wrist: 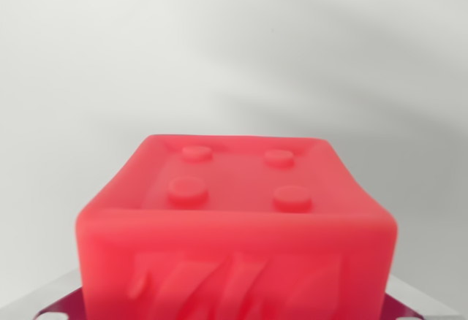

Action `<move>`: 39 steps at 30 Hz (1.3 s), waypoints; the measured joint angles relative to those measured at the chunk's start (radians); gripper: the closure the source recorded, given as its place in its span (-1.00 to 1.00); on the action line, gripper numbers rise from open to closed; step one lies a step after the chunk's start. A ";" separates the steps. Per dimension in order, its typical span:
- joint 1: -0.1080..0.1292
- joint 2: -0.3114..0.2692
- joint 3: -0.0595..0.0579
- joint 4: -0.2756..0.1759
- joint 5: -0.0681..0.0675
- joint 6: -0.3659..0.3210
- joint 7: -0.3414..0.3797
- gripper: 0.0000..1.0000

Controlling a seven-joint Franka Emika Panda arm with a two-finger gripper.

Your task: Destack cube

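red cube [234, 225] fills the lower half of the wrist view, close up to the cam.

its top face is recessed w/ a raised rim and carries four round studs [238, 177] in a 2x2 layout; the near side face shows embossed slanted ridges, blurred by how close it is. the cube sits roughly centred, its bottom edge cut off by the frame. at the lower corners, on both sides of the cube, bits of the grey and magenta jaws [62, 302] show. behind is a plain pale grey-white backdrop [234, 42] w/ soft shadow. jaws are partly in shot, holding the cube between them.
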State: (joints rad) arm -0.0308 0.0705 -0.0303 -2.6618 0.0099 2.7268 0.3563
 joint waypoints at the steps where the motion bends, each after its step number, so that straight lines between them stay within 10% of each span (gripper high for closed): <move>1: 0.001 0.000 0.000 -0.003 0.000 0.004 0.000 1.00; 39: -0.009 0.301 0.015 0.043 0.011 0.258 -0.006 1.00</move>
State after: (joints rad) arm -0.0399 0.3713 -0.0150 -2.6192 0.0209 2.9848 0.3507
